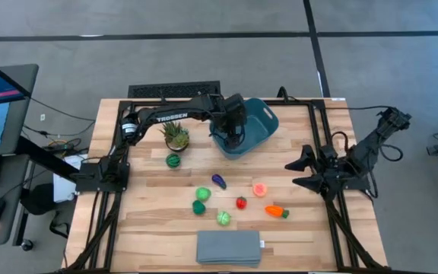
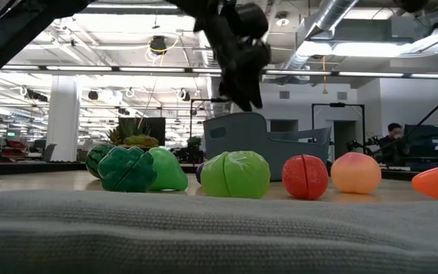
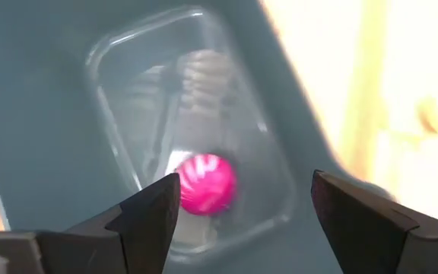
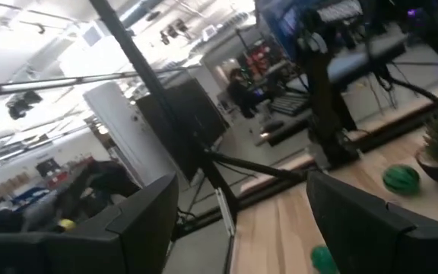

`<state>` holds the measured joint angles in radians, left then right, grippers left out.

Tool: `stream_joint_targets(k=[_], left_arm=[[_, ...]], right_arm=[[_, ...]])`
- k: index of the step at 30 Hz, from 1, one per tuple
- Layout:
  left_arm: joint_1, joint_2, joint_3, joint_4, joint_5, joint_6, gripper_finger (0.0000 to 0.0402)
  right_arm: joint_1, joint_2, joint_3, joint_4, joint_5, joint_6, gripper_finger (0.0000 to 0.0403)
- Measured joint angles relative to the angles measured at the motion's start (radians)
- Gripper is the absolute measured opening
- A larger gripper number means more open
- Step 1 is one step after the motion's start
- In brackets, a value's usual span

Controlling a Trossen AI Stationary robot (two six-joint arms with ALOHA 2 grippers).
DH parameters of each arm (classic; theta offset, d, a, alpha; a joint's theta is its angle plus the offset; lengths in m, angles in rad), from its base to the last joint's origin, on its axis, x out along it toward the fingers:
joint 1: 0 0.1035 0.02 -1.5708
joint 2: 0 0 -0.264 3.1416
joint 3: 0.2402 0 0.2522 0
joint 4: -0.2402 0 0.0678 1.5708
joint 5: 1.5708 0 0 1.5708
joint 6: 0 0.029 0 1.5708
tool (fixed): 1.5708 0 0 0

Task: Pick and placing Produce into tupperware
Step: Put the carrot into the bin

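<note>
Left claw hangs over the teal tupperware at the far middle of the desk, fingers spread wide with nothing between them; the left wrist view looks straight down into the bin, where a magenta fruit lies on the floor of it, so this reads as the release point of a drop, claw held above the rim so the piece lands inside. Right claw is held high at the right side of the desk, wide and empty, out of the way. Remaining produce is loose on the wood nearer the front: striped green melon beside the potted plant, purple eggplant, green pear, dark green broccoli, light green cabbage, red tomato, pink peach, orange carrot. Grey slab sits at the front edge, unused. Judging by this, one piece is in and eight are left; the eggplant is nearest the bin.
</note>
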<state>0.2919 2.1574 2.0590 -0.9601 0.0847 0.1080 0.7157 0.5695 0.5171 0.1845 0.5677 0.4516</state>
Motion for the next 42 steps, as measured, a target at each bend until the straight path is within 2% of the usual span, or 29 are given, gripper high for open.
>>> stream_joint_targets(k=[6, 11, 15, 21, 27, 32, 38, 42], left_arm=[[-0.046, -0.001, 0.15, -0.235, 0.08, 0.053, 0.0286], [-0.129, -0.04, 0.179, -0.39, 0.18, 0.059, 0.0286], [-0.23, -0.09, 0.179, -0.482, 0.148, 0.042, 0.0286], [-0.378, -0.183, 0.179, -0.486, 0.034, -0.048, 0.0286], [-0.54, -0.289, 0.179, -0.471, -0.184, -0.195, 0.0286], [-0.706, -0.36, 0.179, -0.459, -0.425, -0.339, 0.0286], [-0.921, -0.398, 0.179, -0.463, -0.774, -0.489, 0.0286], [-1.051, -0.399, 0.176, -0.46, -1.08, -0.523, 0.0286]], right_arm=[[0.12, 0.007, 0.0, -0.048, 0.177, 0.017, 0.0302], [0.245, 0.008, 0.0, -0.143, 0.302, 0.134, 0.0296], [0.357, 0.031, 0.0, -0.216, 0.398, 0.261, 0.0291], [0.495, 0.079, 0.0, -0.338, 0.526, 0.47, 0.029], [0.536, 0.14, 0.0, -0.447, 0.543, 0.648, 0.029], [0.519, 0.197, 0.0, -0.452, 0.542, 0.675, 0.029], [0.486, 0.23, 0.0, -0.453, 0.541, 0.666, 0.029], [0.447, 0.229, 0.0, -0.45, 0.541, 0.617, 0.029]])
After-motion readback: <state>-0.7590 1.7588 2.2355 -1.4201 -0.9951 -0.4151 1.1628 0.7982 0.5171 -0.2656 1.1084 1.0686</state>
